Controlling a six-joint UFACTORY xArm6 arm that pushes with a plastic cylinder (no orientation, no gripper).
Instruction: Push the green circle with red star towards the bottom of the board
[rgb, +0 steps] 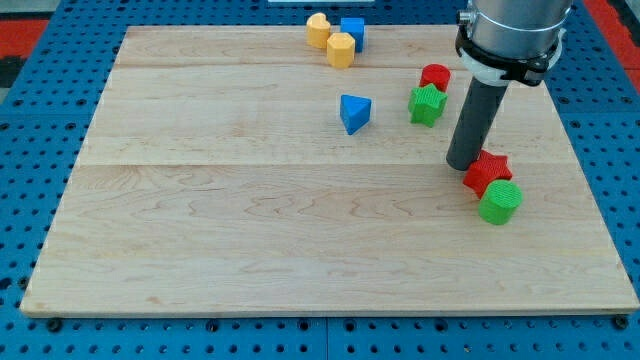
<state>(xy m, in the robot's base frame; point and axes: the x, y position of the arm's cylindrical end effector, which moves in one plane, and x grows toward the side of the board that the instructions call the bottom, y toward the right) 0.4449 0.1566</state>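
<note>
No labels or writing anywhere that I can read, just plain coloured blocks on a pale wooden worktop (250, 230) over a blue pegboard.

Going from the view's left: two yellow blocks (331, 40) touching a blue cube (352, 31) at the top edge, then a blue triangle (354, 112) on its own. Next a green star (427, 104) right under a red cylinder (436, 76).

My tip (463, 164) sits just left of the red star (487, 172), touching or almost. The green circle (500, 201) is pressed against that star's lower right, near the worktop's right edge. Lots of bare wood below both.

No pincer on me, only the rod.
</note>
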